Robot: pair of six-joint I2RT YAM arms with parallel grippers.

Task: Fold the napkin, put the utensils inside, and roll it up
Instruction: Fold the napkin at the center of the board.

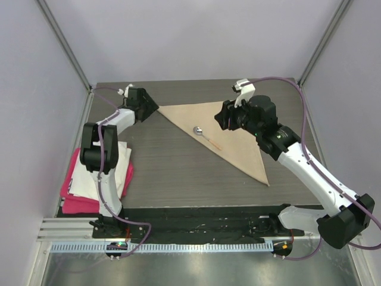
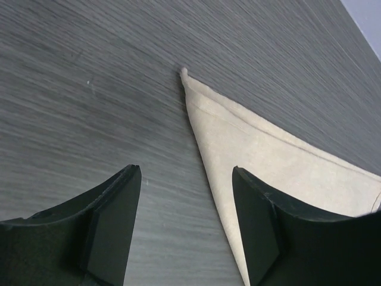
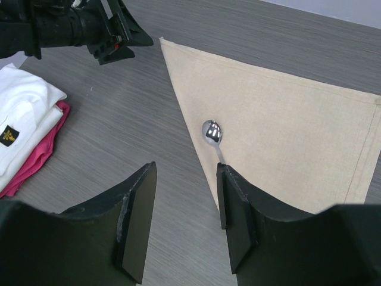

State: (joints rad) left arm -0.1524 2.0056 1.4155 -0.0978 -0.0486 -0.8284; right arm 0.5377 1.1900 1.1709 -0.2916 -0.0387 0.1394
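The beige napkin (image 1: 241, 155) lies flat on the dark table, folded into a triangle. A small spoon (image 1: 202, 133) with a shiny round bowl rests on it near its left folded edge. My left gripper (image 1: 153, 108) sits low at the napkin's far left corner, open. In the left wrist view that corner of the napkin (image 2: 268, 161) lies just ahead of the left gripper (image 2: 186, 173), and nothing is between its fingers. My right gripper (image 3: 186, 173) hovers open above the napkin's edge. The spoon (image 3: 211, 132) lies just beyond its right finger, its handle hidden behind that finger.
A white cloth (image 1: 95, 176) with a dark logo lies on a pink-red cloth (image 1: 71, 202) at the table's left edge. Both cloths, white (image 3: 24, 113) and pink-red (image 3: 36, 164), show in the right wrist view too. Grey walls and a frame enclose the table.
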